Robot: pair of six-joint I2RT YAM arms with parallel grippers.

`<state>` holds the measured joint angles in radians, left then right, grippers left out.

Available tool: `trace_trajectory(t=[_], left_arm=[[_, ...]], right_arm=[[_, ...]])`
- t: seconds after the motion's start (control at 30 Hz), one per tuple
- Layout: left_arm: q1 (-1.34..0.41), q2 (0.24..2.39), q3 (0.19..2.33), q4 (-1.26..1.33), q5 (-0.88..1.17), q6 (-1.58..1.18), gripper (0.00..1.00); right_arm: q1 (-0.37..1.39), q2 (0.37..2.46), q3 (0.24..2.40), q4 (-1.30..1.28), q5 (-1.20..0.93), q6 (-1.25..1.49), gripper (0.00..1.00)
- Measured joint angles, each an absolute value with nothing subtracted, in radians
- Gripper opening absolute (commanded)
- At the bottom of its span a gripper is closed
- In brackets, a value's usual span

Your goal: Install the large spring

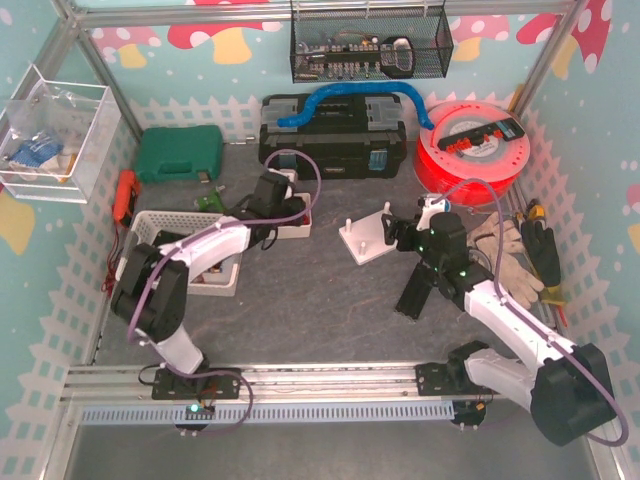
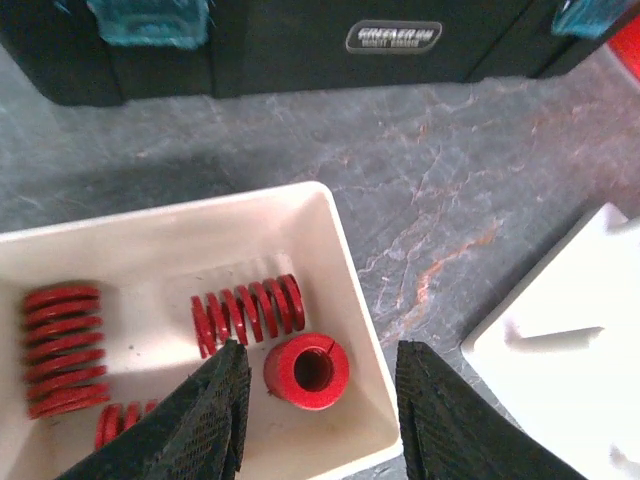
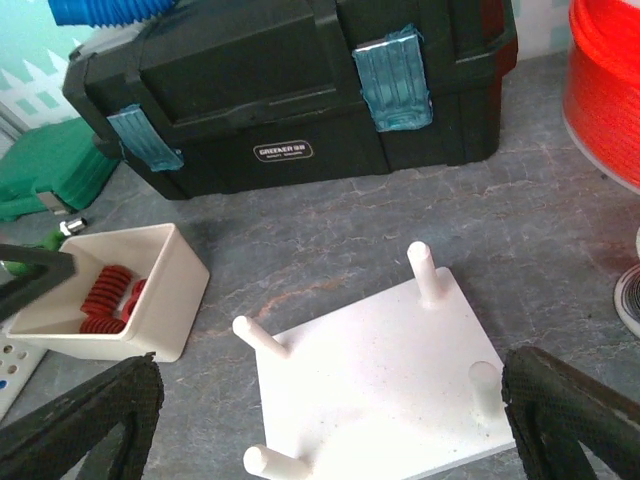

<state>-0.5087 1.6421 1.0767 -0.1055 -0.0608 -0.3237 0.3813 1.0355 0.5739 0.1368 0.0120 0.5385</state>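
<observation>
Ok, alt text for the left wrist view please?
The left gripper straddles a red spring standing on end in a white tray, fingers not touching it. More red springs lie beside it; a black toolbox stands behind.

We see white shells on the left arm point(image 1: 215, 245) and the right arm point(image 1: 510, 315), with black joints and black bases. A purple cable point(image 1: 319, 185) loops back from each wrist. The fingers point(image 2: 215, 425) are black, finely cross-hatched. Behind the right gripper point(image 1: 398, 228) a small green light point(image 1: 467, 268) seems to glow.
</observation>
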Motion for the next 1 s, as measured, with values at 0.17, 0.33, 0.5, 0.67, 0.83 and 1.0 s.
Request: trace_trajectory(t=[0.17, 0.33, 0.5, 0.67, 0.83, 1.0], left_arm=[[-0.498, 1.75, 1.185, -0.199, -0.006, -0.309, 0.42], [-0.487, 1.772, 1.226, -0.286, -0.011, -0.31, 0.4], [-0.45, 1.772, 1.231, -0.342, -0.033, -0.319, 0.39], [-0.442, 1.814, 1.3, -0.417, -0.079, -0.33, 0.38], [-0.442, 1.876, 1.373, -0.486, -0.171, -0.329, 0.39], [-0.44, 1.91, 1.394, -0.523, -0.241, -0.329, 0.4]], right_arm=[[0.381, 1.002, 0.544, 0.167, 0.009, 0.538, 0.92], [0.381, 1.001, 0.54, 0.174, 0.006, 0.538, 0.93], [0.381, 1.001, 0.531, 0.187, 0.004, 0.539, 0.93], [0.381, 1.001, 0.525, 0.188, -0.003, 0.539, 0.93], [0.381, 1.001, 0.525, 0.188, -0.009, 0.539, 0.93], [0.381, 1.001, 0.525, 0.188, -0.009, 0.539, 0.93]])
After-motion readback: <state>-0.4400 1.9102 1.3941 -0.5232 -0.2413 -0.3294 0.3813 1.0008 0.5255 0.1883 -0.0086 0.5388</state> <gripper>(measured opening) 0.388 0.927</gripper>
